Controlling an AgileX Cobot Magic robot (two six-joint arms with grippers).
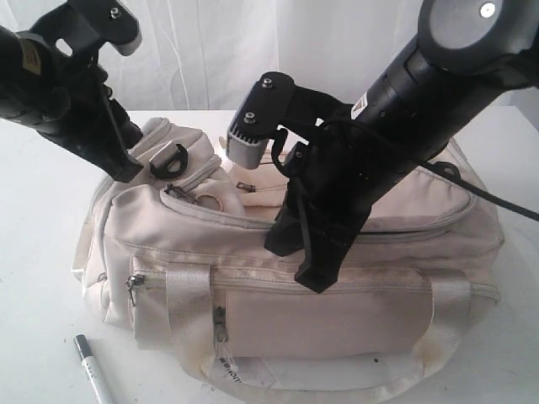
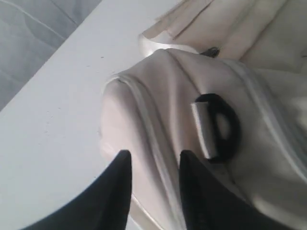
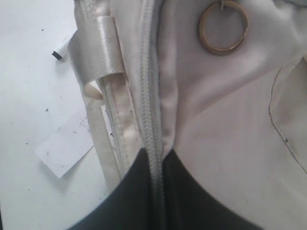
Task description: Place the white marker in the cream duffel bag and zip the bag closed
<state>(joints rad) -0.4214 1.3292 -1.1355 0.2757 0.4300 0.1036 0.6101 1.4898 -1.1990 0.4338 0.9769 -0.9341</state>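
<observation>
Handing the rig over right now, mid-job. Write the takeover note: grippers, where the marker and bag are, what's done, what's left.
Left gripper: open, holding nothing, over the end of the cream duffel bag near a black loop.
Right gripper: shut on the bag's top zipper; the pull is not visible.
White marker: on the table in front of the bag, on the left arm's side, outside the bag.
Done: nothing yet.
Left: get the marker into the bag, then zip it closed.
</observation>
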